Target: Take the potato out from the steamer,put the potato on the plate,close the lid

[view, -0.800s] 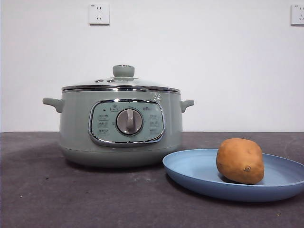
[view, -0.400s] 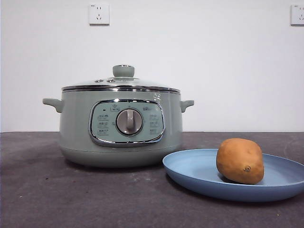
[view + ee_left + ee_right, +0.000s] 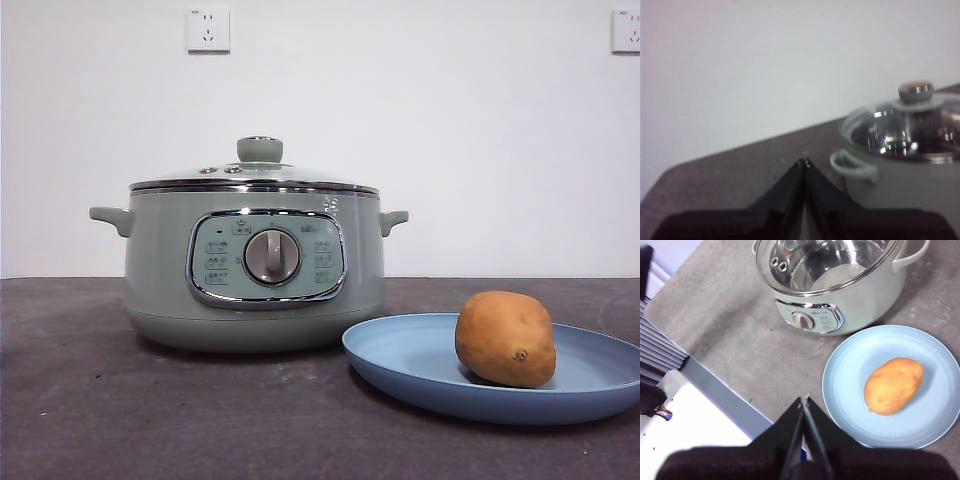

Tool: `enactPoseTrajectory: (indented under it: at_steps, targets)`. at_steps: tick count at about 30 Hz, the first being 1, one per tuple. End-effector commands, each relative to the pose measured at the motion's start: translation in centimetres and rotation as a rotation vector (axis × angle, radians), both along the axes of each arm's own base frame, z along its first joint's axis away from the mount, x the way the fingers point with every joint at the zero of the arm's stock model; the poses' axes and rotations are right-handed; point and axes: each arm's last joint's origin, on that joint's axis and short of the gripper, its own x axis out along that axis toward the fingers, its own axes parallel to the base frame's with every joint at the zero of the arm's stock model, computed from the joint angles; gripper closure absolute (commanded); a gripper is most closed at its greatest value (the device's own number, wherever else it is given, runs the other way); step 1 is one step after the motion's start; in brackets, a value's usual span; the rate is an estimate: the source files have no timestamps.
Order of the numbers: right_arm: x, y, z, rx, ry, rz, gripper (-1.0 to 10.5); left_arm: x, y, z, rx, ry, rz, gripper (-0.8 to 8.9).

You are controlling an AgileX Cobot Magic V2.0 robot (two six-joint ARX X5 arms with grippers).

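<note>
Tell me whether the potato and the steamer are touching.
Apart. In the right wrist view the potato lies on the plate, with bare blue plate and a strip of table between it and the steamer.

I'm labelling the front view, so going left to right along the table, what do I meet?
The steamer with the lid shut on top, then the plate, then the potato lying on the plate.
</note>
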Motion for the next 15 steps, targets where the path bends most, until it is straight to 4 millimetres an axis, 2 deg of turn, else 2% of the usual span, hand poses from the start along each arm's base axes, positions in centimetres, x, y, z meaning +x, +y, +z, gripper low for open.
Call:
enactPoseTrajectory:
  at_steps: [1, 7, 15]
  targets:
    - [-0.1, 0.0, 0.0, 0.004, -0.002, -0.004, 9.5, 0.0, 0.0, -1.5, -0.009, 0.017, 0.005, 8.17]
    - [-0.1, 0.0, 0.0, 0.004, -0.002, -0.004, 9.5, 0.1, 0.1, -3.7, -0.03, 0.073, 0.027, 8.17]
    - [-0.1, 0.0, 0.0, 0.004, -0.002, -0.004, 9.5, 0.2, 0.2, -5.0, -0.033, 0.171, 0.055, 8.17]
